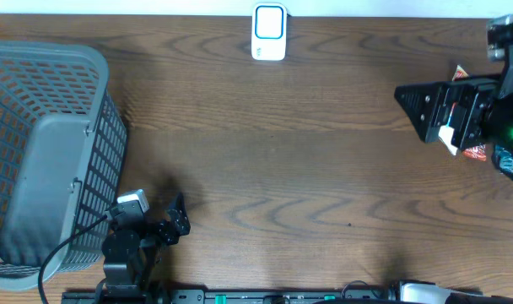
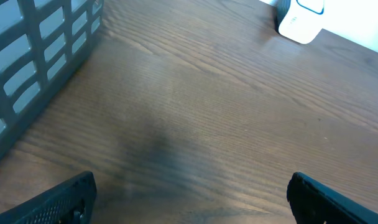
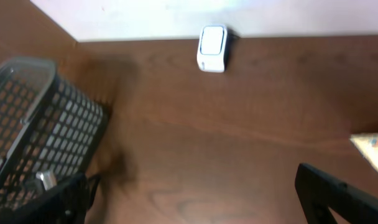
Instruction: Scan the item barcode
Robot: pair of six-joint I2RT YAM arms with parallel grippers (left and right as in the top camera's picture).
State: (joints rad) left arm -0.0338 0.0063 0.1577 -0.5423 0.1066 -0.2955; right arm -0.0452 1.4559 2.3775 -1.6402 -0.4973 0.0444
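Observation:
The white barcode scanner (image 1: pixel 269 32) stands upright at the table's far edge, also seen as the scanner (image 2: pixel 299 18) and the scanner (image 3: pixel 212 48) in the wrist views. The item (image 1: pixel 474 153), an orange-red packet, lies at the right edge, mostly hidden under my right arm; a pale corner of the item (image 3: pixel 372 145) shows in the right wrist view. My right gripper (image 1: pixel 421 110) hovers above it, open and empty (image 3: pixel 195 199). My left gripper (image 1: pixel 175 218) rests low at the front left, open over bare wood (image 2: pixel 189 202).
A large grey mesh basket (image 1: pixel 88 67) fills the left side, close to the left arm; its wall (image 2: pixel 33 56) shows in the left wrist view. The brown wooden table (image 1: pixel 282 169) stretches between the arms.

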